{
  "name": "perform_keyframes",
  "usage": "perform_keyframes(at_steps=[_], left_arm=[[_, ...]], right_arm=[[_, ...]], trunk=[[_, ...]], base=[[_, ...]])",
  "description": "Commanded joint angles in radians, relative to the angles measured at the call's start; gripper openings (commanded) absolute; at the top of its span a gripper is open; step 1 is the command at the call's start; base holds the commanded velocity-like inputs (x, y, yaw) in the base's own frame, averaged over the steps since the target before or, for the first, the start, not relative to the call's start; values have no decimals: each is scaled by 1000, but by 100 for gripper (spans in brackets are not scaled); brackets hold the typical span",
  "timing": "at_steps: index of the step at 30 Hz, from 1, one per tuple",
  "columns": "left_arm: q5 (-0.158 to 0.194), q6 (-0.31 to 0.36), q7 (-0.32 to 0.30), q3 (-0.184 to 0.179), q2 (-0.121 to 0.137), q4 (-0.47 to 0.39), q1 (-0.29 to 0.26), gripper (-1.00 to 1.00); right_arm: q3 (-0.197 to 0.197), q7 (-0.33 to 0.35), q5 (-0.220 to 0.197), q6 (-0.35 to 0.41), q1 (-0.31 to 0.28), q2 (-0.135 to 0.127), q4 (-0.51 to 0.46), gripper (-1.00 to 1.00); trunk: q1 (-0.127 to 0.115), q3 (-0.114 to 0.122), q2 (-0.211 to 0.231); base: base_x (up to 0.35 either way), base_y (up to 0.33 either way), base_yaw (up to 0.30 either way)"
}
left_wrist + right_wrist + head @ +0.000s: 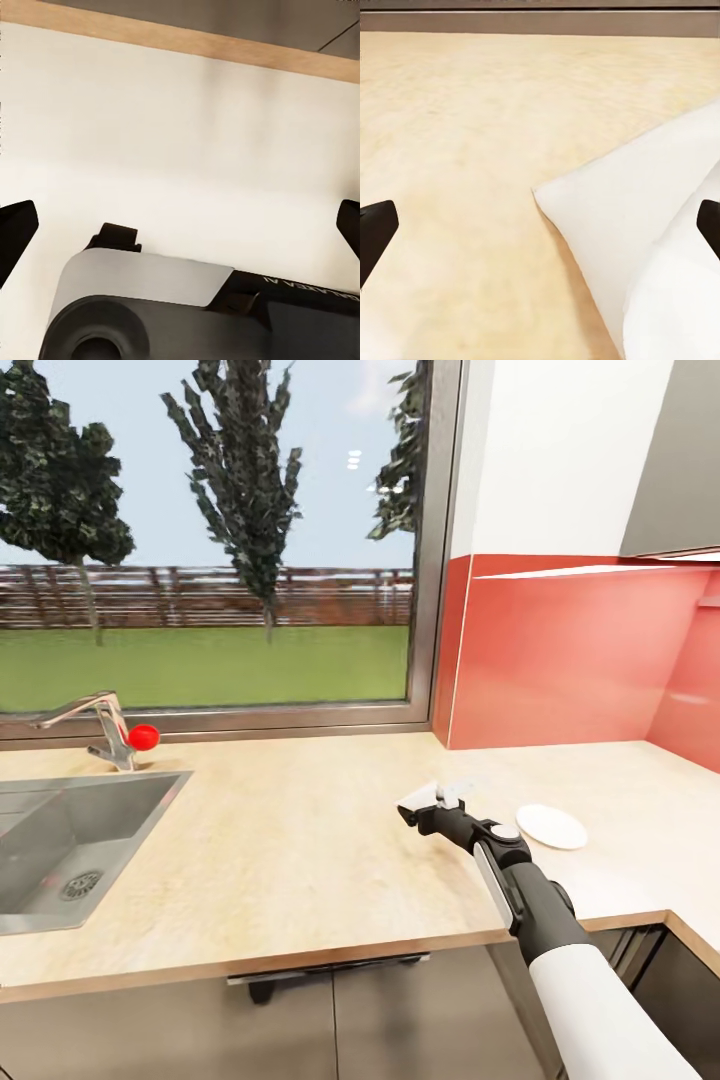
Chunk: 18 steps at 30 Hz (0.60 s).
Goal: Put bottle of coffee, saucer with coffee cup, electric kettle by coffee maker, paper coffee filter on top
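We see the kitchen countertop [300,850] running under a wide window [210,540], with a steel sink [70,850] set in at the left, nothing in its basin but the drain. The saucer [552,826] lies bare near the corner, just beside our right gripper [425,803], which holds the paper coffee filter [432,796]. The right wrist view brings out the filter's pointed corner [607,232] over the wood. The left gripper [180,225] stands wide apart over a pale surface; its fingertips are cut off at the picture's edges.

saucer [552,826]: white, flat on countertop [300,840] | filter [637,247]: white, pointed, above counter
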Motion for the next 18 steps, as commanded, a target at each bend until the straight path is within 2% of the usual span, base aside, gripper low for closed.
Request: perform_keyframes(at_steps=[1, 13, 18], left_arm=[[4, 0, 0, 3, -1, -2, 1, 100], [4, 0, 0, 3, -1, -2, 1, 100], [4, 1, 0, 3, -1, -2, 1, 100]], right_arm=[[-1, 3, 1, 6, -1, 0, -1, 100], [-2, 3, 1, 6, -1, 0, -1, 100], [-2, 4, 1, 6, -1, 0, -1, 100]], trunk=[[0, -1, -1], [0, -1, -1], [0, -1, -1]], base=[[8, 76, 0], [5, 27, 0], [105, 44, 0]])
